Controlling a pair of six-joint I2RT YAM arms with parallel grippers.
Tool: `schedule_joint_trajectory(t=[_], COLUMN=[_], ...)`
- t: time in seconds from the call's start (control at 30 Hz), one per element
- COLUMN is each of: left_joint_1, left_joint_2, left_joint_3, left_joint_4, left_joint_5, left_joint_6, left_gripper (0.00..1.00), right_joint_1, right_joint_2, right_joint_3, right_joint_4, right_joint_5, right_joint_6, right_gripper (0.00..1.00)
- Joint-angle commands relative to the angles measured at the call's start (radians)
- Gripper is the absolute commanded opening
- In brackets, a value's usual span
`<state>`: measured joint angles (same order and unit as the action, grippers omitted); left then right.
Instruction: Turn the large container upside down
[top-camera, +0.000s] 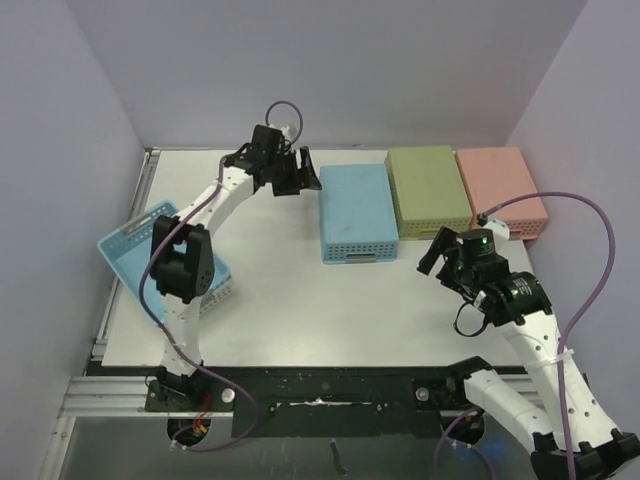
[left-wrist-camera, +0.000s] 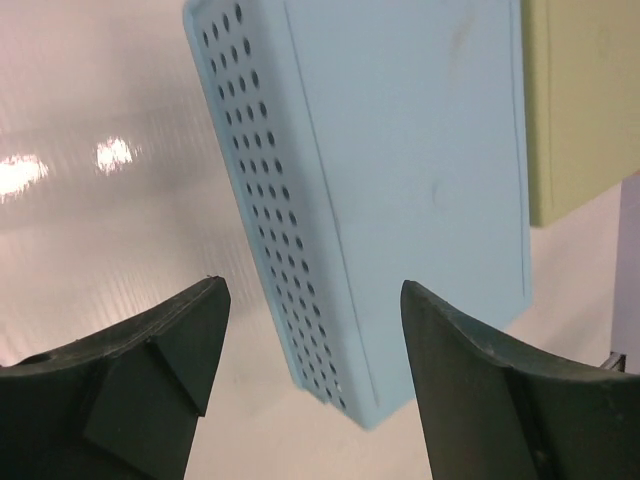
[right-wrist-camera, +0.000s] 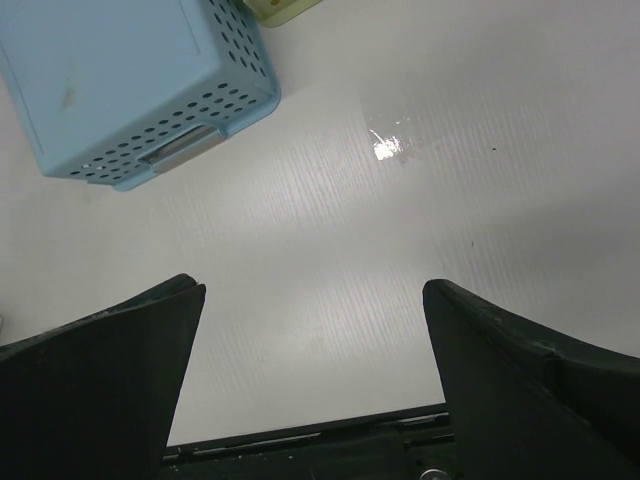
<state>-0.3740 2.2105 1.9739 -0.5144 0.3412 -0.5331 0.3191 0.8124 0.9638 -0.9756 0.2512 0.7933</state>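
While the left gripper (top-camera: 298, 174) and right gripper (top-camera: 434, 256) hang empty, jaws spread, we judge the middle blue container needs a grasp next.

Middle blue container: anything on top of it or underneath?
Nothing on top: the blue container lies bottom up on the table, its flat base bare. Underneath is hidden by its closed base and walls; the side holes show only dark.

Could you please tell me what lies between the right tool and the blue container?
Only bare white table lies between the right tool and the blue container; the right wrist view shows it plainly, and the top view agrees.
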Motion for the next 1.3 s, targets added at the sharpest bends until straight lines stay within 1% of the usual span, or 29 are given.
schedule_joint_trajectory(t=[0.0, 0.1, 0.17, 0.23, 0.37, 0.5, 0.57, 0.67, 0.83, 0.93, 1.07, 1.27], left_joint_1=[-0.105, -0.188, -0.273, -0.340, -0.441, -0.447, -0.437, -0.410, -0.326, -0.288, -0.264, -0.242], left_joint_2=[-0.330, -0.501, -0.585, -0.638, -0.661, -0.591, -0.543, -0.452, -0.323, -0.257, -0.180, -0.072], left_joint_3=[-0.272, -0.500, -0.637, -0.724, -0.852, -0.906, -0.893, -0.818, -0.709, -0.628, -0.513, -0.387], left_joint_4=[0.048, 0.092, 0.123, 0.153, 0.276, 0.385, 0.423, 0.429, 0.437, 0.409, 0.359, 0.330], left_joint_5=[-0.093, -0.145, -0.182, -0.198, -0.203, -0.192, -0.189, -0.179, -0.134, -0.123, -0.114, -0.087], left_joint_6=[0.049, -0.019, -0.067, -0.122, -0.207, -0.227, -0.201, -0.150, -0.100, -0.070, -0.021, -0.002], left_gripper=[0.69, 0.69, 0.69, 0.69, 0.69, 0.69, 0.69, 0.69, 0.69, 0.68, 0.68, 0.68], right_joint_1=[-0.008, -0.010, -0.009, -0.009, -0.012, -0.011, -0.011, -0.011, -0.013, -0.013, -0.012, -0.013], right_joint_2=[0.025, 0.047, 0.063, 0.082, 0.120, 0.121, 0.111, 0.080, 0.035, 0.021, 0.012, 0.015], right_joint_3=[-0.003, -0.008, -0.010, -0.009, -0.003, 0.011, 0.019, 0.020, 0.012, 0.010, 0.010, 0.019], right_joint_4=[0.082, 0.110, 0.129, 0.147, 0.174, 0.176, 0.159, 0.124, 0.071, 0.057, 0.051, 0.044], right_joint_5=[-0.011, -0.031, -0.040, -0.052, -0.068, -0.064, -0.050, -0.031, -0.004, 0.001, 0.003, -0.001], right_joint_6=[-0.021, -0.026, -0.033, -0.041, -0.045, -0.038, -0.033, -0.027, -0.008, 0.004, 0.013, 0.015], right_gripper=[0.98, 0.98, 0.98, 0.98, 0.98, 0.99, 0.99, 0.98, 0.98, 0.98, 0.98, 0.98])
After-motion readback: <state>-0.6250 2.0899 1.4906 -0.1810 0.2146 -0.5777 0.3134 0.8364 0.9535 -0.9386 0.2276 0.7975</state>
